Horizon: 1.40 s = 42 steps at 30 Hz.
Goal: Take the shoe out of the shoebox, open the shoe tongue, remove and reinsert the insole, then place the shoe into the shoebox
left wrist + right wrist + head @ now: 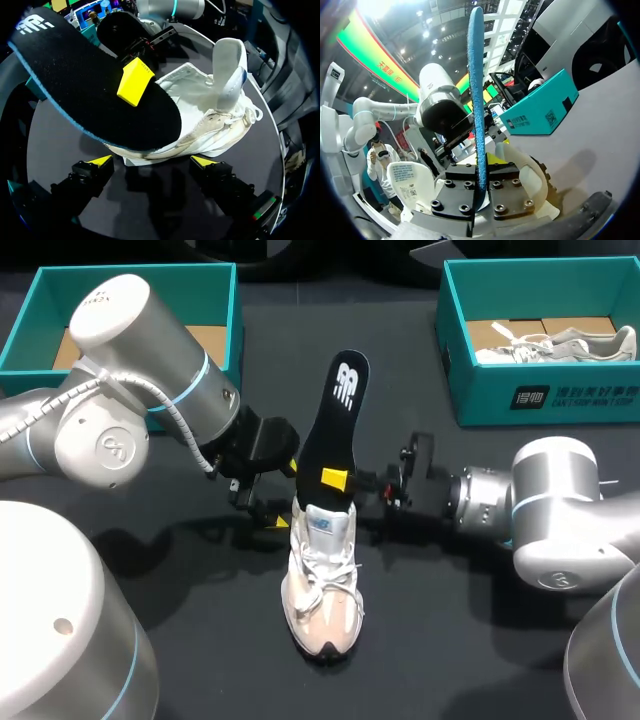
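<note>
Dark tabletop, with the left shoebox and right shoebox at its far side — the shoe stands mid-table, well apart from both. The right gripper is clamped on the insole, which rises from the shoe's mouth. The left gripper sits by the heel, jaws apart, holding nothing.

Likely trouble: with the shoe unbraced, pushing the insole down could tip or slide it, or buckle the insole against the tongue.

Only the right wrist view shows both fingers pinching the insole edge-on. Only the left wrist view shows its own 2 tips just short of the shoe — apparently not touching.
</note>
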Tool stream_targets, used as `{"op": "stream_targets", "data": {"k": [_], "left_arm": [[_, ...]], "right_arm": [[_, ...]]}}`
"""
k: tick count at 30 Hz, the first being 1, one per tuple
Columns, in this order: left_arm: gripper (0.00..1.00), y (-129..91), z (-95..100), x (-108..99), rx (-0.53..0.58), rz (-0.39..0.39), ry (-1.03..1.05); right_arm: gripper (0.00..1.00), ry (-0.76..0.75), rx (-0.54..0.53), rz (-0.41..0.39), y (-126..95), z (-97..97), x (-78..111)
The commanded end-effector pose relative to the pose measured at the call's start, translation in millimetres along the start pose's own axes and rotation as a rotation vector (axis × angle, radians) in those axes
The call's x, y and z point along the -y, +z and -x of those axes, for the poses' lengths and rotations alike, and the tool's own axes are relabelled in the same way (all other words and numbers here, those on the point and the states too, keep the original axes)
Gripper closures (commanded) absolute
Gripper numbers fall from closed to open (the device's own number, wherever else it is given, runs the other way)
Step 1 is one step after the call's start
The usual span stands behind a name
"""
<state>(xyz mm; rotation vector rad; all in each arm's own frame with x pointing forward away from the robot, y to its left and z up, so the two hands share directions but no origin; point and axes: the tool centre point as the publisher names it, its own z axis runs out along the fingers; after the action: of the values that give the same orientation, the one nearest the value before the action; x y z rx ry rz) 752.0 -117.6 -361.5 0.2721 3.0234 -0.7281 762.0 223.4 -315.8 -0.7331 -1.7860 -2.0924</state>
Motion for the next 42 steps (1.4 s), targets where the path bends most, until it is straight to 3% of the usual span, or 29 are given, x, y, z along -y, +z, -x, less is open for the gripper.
{"op": "stream_targets", "data": {"k": [1,24,36,38,42], "left_arm": [[0.0,1,0.2,0,0.0,0.003,0.0],[0.0,1,0.2,0,0.0,0.003,0.0],[0.0,1,0.2,0,0.0,0.003,0.0],[0.0,1,0.2,0,0.0,0.003,0.0],[0.0,1,0.2,0,0.0,0.003,0.0]], "right_arm": [[1.0,0.002,-0.012,-0.002,-2,-0.2,10.5],[1.0,0.049,-0.022,-0.12,-7,-15.4,44.8],[1.0,0.002,-0.043,-0.124,-5,-13.3,33.4],[0.9,-0.012,-0.032,-0.13,-4,-12.9,31.0],[0.8,-0.027,-0.029,-0.136,-3,-12.0,27.6]]}}
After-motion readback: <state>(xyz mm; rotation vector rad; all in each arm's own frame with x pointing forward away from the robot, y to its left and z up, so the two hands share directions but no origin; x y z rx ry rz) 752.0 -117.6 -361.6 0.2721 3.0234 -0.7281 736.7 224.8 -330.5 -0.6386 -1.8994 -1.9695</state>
